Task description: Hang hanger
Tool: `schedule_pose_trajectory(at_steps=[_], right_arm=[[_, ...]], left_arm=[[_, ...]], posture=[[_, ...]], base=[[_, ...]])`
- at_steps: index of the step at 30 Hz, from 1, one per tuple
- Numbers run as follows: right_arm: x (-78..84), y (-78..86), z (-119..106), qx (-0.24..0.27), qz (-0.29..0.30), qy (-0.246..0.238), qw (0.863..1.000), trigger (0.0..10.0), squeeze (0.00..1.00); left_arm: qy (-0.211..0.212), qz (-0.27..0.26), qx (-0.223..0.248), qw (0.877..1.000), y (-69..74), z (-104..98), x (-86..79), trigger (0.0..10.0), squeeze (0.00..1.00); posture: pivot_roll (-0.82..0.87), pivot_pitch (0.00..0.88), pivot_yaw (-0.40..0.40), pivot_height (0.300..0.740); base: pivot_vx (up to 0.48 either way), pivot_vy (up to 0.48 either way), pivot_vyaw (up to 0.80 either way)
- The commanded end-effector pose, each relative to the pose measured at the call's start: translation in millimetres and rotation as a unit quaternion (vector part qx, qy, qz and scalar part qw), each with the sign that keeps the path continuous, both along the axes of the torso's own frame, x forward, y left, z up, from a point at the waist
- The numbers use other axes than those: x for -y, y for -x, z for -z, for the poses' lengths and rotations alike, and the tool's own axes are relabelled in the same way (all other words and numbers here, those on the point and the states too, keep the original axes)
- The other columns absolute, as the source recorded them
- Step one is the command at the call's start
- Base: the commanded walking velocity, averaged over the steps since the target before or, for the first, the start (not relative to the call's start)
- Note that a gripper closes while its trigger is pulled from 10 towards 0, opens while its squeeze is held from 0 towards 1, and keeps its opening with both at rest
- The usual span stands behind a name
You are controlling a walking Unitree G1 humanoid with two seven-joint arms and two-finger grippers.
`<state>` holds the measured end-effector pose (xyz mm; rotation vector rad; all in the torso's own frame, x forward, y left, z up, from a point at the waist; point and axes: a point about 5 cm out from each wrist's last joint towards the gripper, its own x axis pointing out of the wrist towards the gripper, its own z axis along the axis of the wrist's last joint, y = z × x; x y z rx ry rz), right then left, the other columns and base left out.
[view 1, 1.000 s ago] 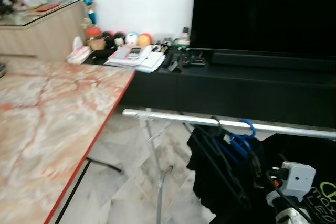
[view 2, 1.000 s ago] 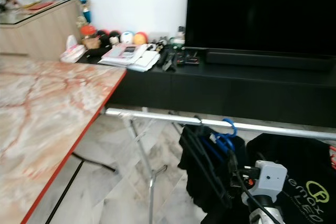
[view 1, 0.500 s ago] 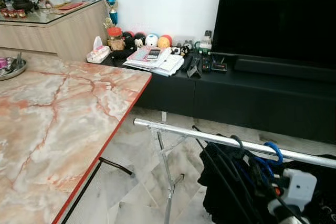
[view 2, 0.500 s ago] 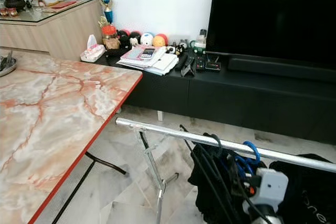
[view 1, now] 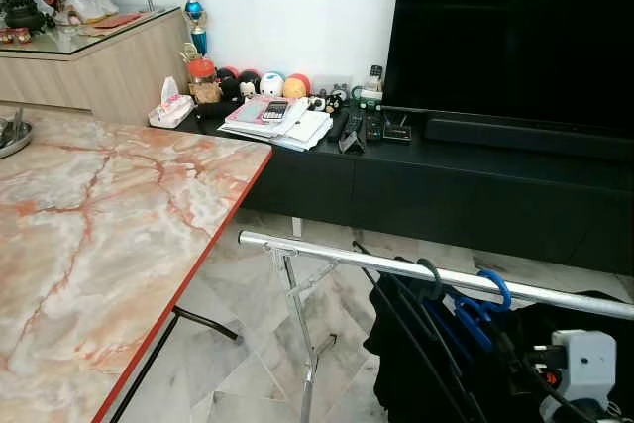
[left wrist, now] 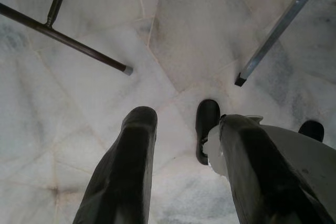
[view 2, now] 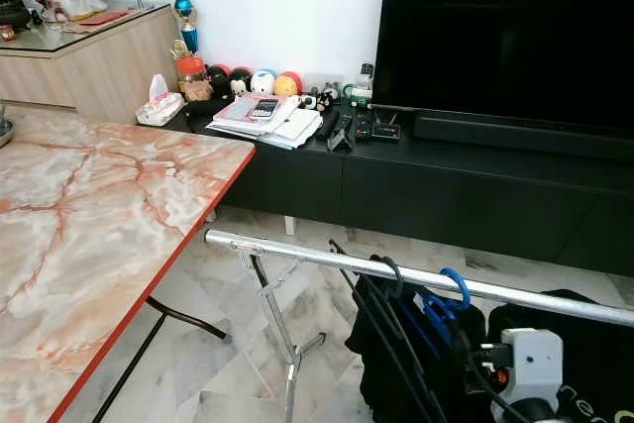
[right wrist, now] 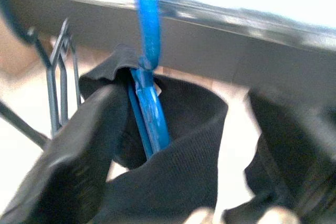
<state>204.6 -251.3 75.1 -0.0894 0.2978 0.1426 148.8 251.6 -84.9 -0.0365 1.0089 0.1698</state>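
A blue hanger (view 1: pixel 492 289) hangs by its hook on the silver rail (view 1: pixel 327 255) of a clothes rack, with a black garment (view 1: pixel 411 359) on it. A black hanger hook (view 1: pixel 430 278) sits on the rail just beside it. My right wrist block (view 1: pixel 584 364) is low at the right, close behind the hangers. In the right wrist view my right gripper (right wrist: pixel 181 108) is open, its blurred fingers (right wrist: pixel 68 166) either side of the blue hanger (right wrist: pixel 149 98) and the garment's collar. My left gripper (left wrist: pixel 188 119) hangs open over the floor.
A marble table (view 1: pixel 99 225) with a red edge stands on my left. Beyond the rack is a black TV console (view 1: pixel 475 185) with papers, remotes and balls, and a big TV (view 1: pixel 515 27). A table leg (left wrist: pixel 63 38) and a rack leg (left wrist: pixel 278 30) stand on the marble floor.
The whole view has swung and steadied, so the camera moved. The blue hanger stays hooked on the rail, and my right wrist sits a little lower and further right of it.
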Motion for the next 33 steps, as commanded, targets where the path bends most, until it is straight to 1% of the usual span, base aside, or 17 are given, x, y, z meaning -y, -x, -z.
schedule_pose_trajectory(at_steps=[1,3,6,7,9,12,13,14,15,16,18,21,24,28,33], right_arm=[[-0.2,7.1,-3.8,-0.048,-0.058,-0.007,0.997,10.0,0.00],[3.0,10.0,-8.8,-0.065,-0.079,-0.014,0.995,10.0,0.00],[14.3,12.6,-15.4,-0.096,-0.089,-0.002,0.991,10.0,0.00],[16.5,13.8,-20.1,-0.101,-0.109,0.009,0.989,10.0,0.00],[17.2,14.8,-21.9,-0.116,-0.118,0.006,0.986,10.0,0.00],[15.4,12.1,-25.7,-0.120,-0.128,-0.001,0.985,10.0,0.00],[10.7,6.7,-31.5,-0.113,-0.132,-0.029,0.984,10.0,0.00],[10.7,6.7,-31.5,-0.113,-0.132,-0.029,0.984,10.0,0.00],[8.1,4.3,-34.3,-0.108,-0.134,-0.042,0.984,10.0,0.00],[1.8,-1.5,-40.6,-0.094,-0.145,-0.063,0.983,10.0,0.00],[-2.7,-4.9,-44.9,-0.084,-0.155,-0.079,0.981,10.0,0.00],[-6.3,-7.5,-47.5,-0.083,-0.164,-0.087,0.979,10.0,0.00],[-9.4,-9.7,-46.8,-0.092,-0.172,-0.089,0.977,10.0,0.00],[-6.5,-8.8,-27.7,-0.145,-0.157,-0.056,0.975,10.0,0.00],[-3.8,-9.8,-20.9,-0.164,-0.151,-0.052,0.973,10.0,0.00]], left_arm=[[0.000,0.005,-0.009,1.000,1.8,0.5,-1.3,10.0,0.00],[0.000,0.004,-0.009,1.000,1.6,0.5,-1.1,10.0,0.00],[0.001,0.004,-0.009,1.000,1.5,0.5,-0.9,10.0,0.00],[0.002,0.004,-0.009,1.000,1.3,0.5,-0.8,10.0,0.00],[0.003,0.005,-0.010,1.000,1.2,0.5,-0.6,10.0,0.00],[0.004,0.006,-0.010,1.000,0.8,0.4,-0.3,10.0,0.00],[0.005,0.005,-0.009,1.000,0.6,0.4,-0.1,10.0,0.00],[0.005,0.005,-0.009,1.000,0.6,0.4,-0.1,10.0,0.00],[0.006,0.005,-0.009,1.000,0.5,0.4,0.0,10.0,0.00],[0.007,0.004,-0.008,1.000,0.5,0.5,0.2,10.0,0.00],[0.008,0.005,-0.009,1.000,0.5,0.5,0.3,10.0,0.00],[0.009,0.005,-0.009,1.000,0.4,0.5,0.6,10.0,0.00],[0.011,0.004,-0.008,1.000,0.1,0.5,0.9,10.0,0.00],[0.013,0.004,-0.009,1.000,-0.3,0.5,1.4,10.0,0.00],[0.014,0.009,-0.012,1.000,-0.5,0.6,2.0,10.0,0.00]], posture=[[-0.04,0.000,0.007,0.740],[-0.04,0.000,0.005,0.740],[-0.04,0.000,0.004,0.740],[-0.04,0.000,0.005,0.740],[-0.04,0.000,0.005,0.740],[-0.05,0.000,0.002,0.740],[-0.04,0.000,-0.002,0.740],[-0.04,0.000,-0.002,0.740],[-0.04,0.000,-0.002,0.740],[-0.04,0.000,-0.002,0.740],[-0.04,0.000,-0.001,0.740],[-0.03,0.000,-0.007,0.740],[-0.03,0.000,-0.010,0.740],[-0.03,0.000,-0.009,0.740],[-0.03,0.000,-0.009,0.740]], base=[[0.000,0.000,0.00],[0.000,0.000,0.00],[0.000,0.000,0.00],[0.000,0.000,0.00],[0.000,0.000,0.00],[0.000,0.000,0.00],[0.000,0.000,0.00],[0.000,0.000,0.00],[0.000,0.000,0.00],[0.000,0.000,0.00],[0.000,0.000,0.00],[0.000,0.000,0.00],[0.000,0.000,0.00],[0.000,0.000,0.00],[0.000,0.000,0.00]])
